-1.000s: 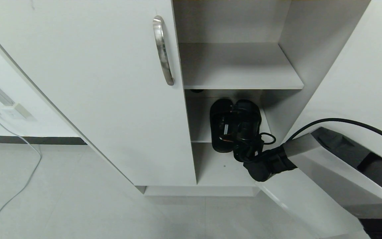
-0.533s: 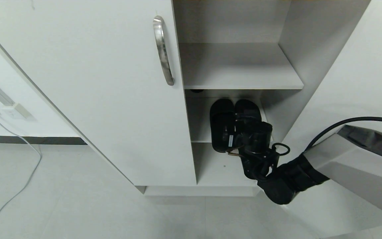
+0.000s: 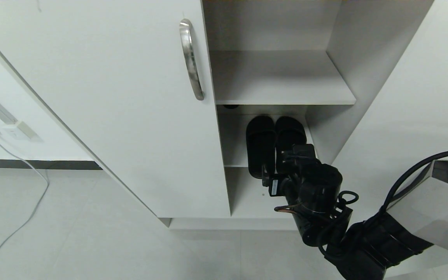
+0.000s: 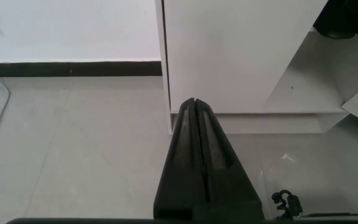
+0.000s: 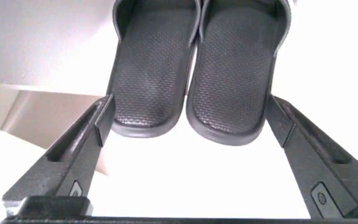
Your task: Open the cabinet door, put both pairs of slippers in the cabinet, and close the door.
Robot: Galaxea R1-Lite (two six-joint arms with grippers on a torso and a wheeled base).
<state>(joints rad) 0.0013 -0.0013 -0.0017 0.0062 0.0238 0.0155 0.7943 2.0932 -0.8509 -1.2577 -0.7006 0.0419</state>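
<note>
Head view: right gripper at lower centre-right, jaws spread wide and empty, its fingers flanking the heels of the black slippers — the pair lies side by side on the middle shelf of the open cabinet. Left gripper is pressed closed above the grey floor. Since the earlier frames the right arm has drawn back toward lower right, leaving the pair shelved.

The middle shelf of the cabinet carries one pair of black slippers. They lie soles down, side by side and touching, toes toward the rear, heels at the shelf's front edge. The cabinet stands on the floor.
</note>
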